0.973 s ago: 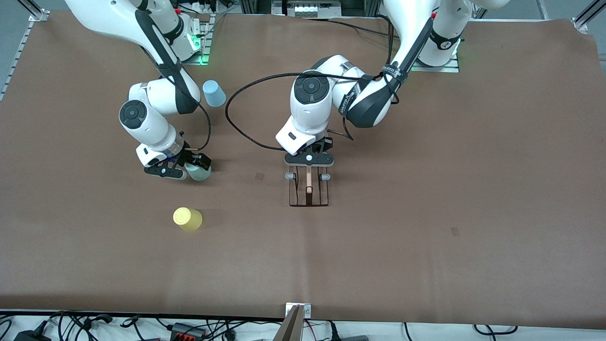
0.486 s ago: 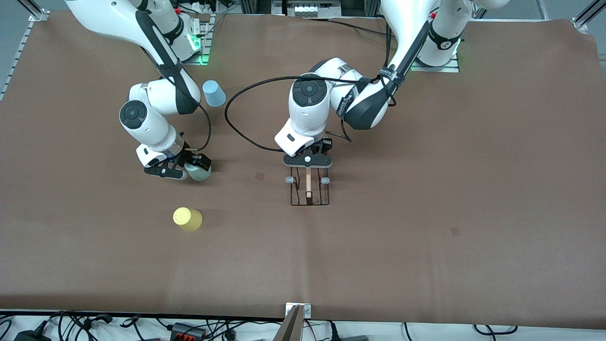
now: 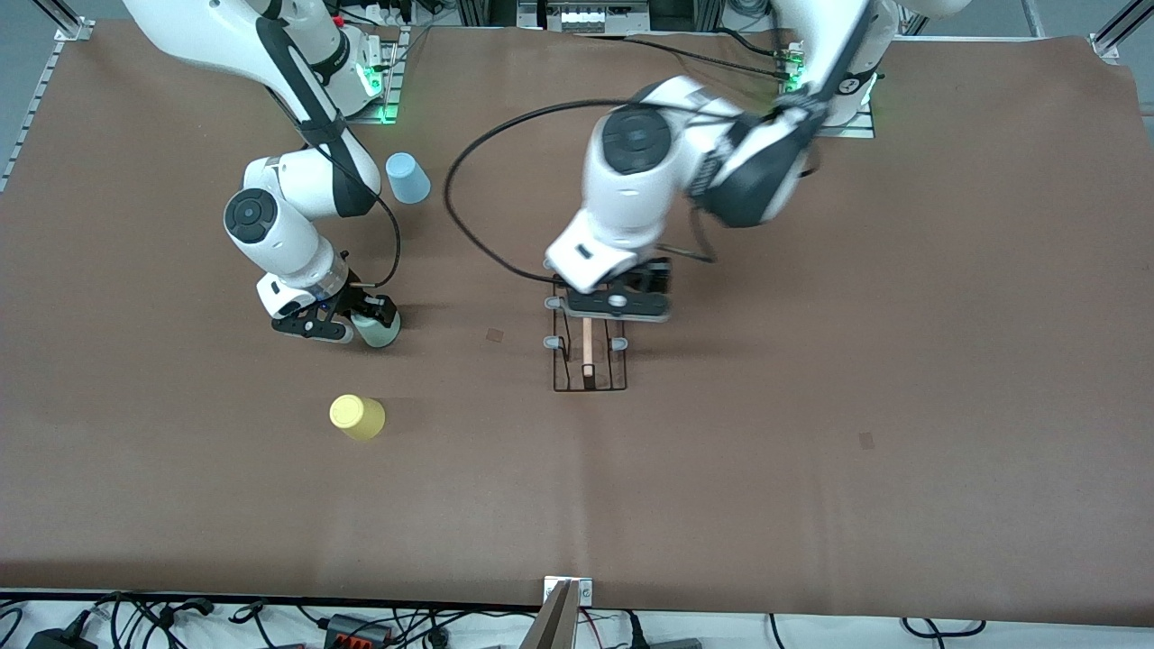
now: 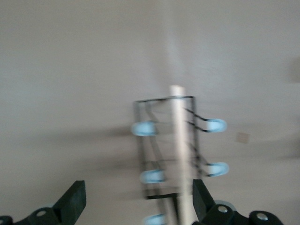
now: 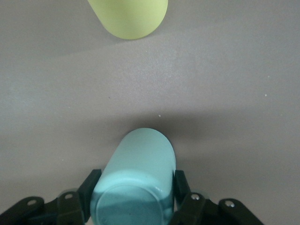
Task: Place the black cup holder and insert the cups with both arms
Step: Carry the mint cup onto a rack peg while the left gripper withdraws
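Note:
The black cup holder (image 3: 588,359) stands on the brown table near the middle, with its pale wooden rod (image 4: 178,140) on top and blue-tipped pegs at the sides. My left gripper (image 3: 615,305) hangs open and empty over the holder's end nearer the robots. In the left wrist view (image 4: 137,199) its fingers (image 4: 74,202) stand wide apart above the rack. My right gripper (image 3: 347,317) is shut on the pale grey-green cup (image 3: 379,330) low at the table, and the fingers (image 5: 89,185) press both sides of the cup (image 5: 138,180). The yellow cup (image 3: 357,417) lies nearer the front camera.
The light blue cup (image 3: 407,178) stands upside down beside the right arm's elbow, toward the robots. The yellow cup also shows in the right wrist view (image 5: 129,16). A black cable (image 3: 469,243) loops from the left arm above the table.
My left gripper has let go of the holder's rod, risen and shifted slightly toward its own end. The holder stays on the table. The right gripper and its cup have hardly moved.

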